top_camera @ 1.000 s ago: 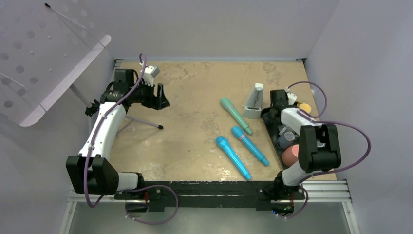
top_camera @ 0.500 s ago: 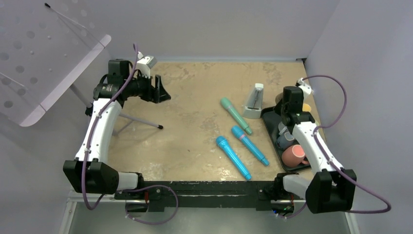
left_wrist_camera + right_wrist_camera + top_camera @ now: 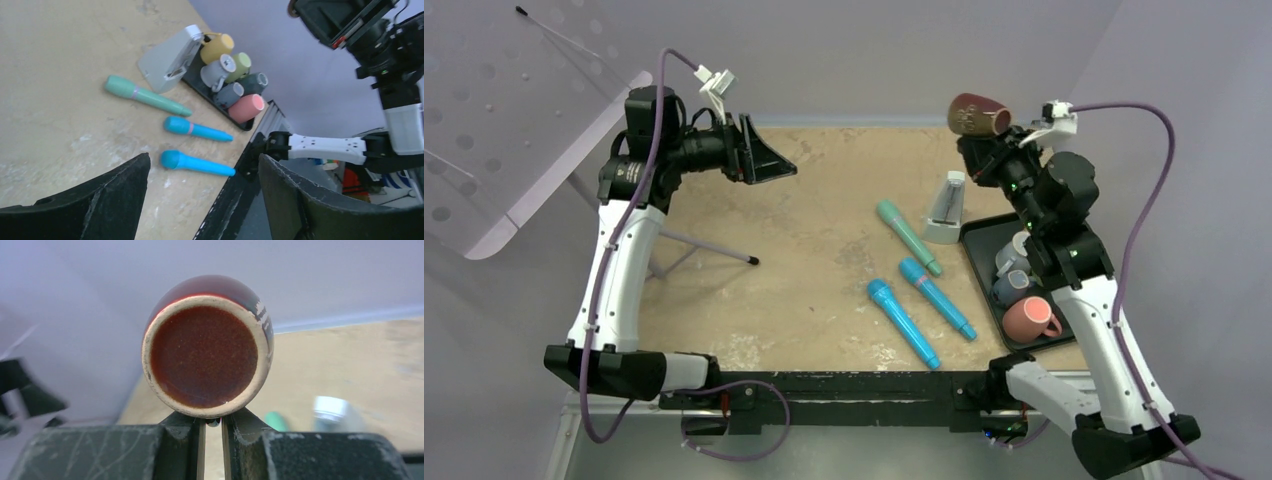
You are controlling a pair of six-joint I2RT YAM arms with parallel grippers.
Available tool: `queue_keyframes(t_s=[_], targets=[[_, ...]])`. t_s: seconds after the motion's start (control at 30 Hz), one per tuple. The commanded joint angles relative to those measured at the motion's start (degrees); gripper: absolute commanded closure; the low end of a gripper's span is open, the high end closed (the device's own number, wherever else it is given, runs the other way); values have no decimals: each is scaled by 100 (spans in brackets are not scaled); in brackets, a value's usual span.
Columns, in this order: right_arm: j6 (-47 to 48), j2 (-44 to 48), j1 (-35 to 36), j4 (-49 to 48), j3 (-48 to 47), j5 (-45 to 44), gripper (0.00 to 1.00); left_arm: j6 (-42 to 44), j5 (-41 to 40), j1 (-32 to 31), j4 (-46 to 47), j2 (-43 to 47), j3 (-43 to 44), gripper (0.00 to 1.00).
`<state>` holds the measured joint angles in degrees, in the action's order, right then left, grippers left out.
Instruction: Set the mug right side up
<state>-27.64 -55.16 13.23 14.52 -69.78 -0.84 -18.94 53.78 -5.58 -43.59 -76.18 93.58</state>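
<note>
maroon mug point(image 3: 977, 115) lies sideways aloft, base toward the right gripper point(image 3: 212, 427), whose jaws pinch it. left gripper point(image 3: 202, 170): jaws spread, well apart.

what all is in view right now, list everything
brown mug: one, red-brown, lifted at back right
tray mugs: six, yellow, white, green, dark grey, blue-grey, pink, on tray
tray: one, black, table's right side
green microphone: one, green, mid-table
blue microphones: two, blue, nearer front
metronome: one, grey, beside tray
music stand: one, white, left
table: one, tan, underneath
left gripper: one, black, open, raised at left
right gripper: one, black, shut on brown mug
</note>
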Motion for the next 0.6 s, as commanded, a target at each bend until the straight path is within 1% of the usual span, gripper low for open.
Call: queue_keyframes(t_s=[0.0, 0.1, 0.23, 0.33, 0.43, 0.57], targets=[[-647, -326, 797, -1287, -69, 1168, 100, -1436, 495, -216, 1065, -18, 353, 17], [-923, -655, 1514, -1918, -121, 1326, 100, -2017, 553, -316, 1616, -67, 367, 17], [-1283, -1119, 2092, -2522, -308, 1556, 100, -2420, 556, -442, 2002, -128, 256, 18], [-1379, -1530, 2414, -2674, -518, 1604, 100, -2601, 560, -506, 2289, -131, 70, 18], [-1367, -1829, 2636, -2697, -737, 1647, 100, -2597, 464, -548, 2339, -158, -8, 21], [-1422, -2016, 2751, -2817, -845, 1677, 100, -2612, 437, -558, 2380, -165, -121, 29]])
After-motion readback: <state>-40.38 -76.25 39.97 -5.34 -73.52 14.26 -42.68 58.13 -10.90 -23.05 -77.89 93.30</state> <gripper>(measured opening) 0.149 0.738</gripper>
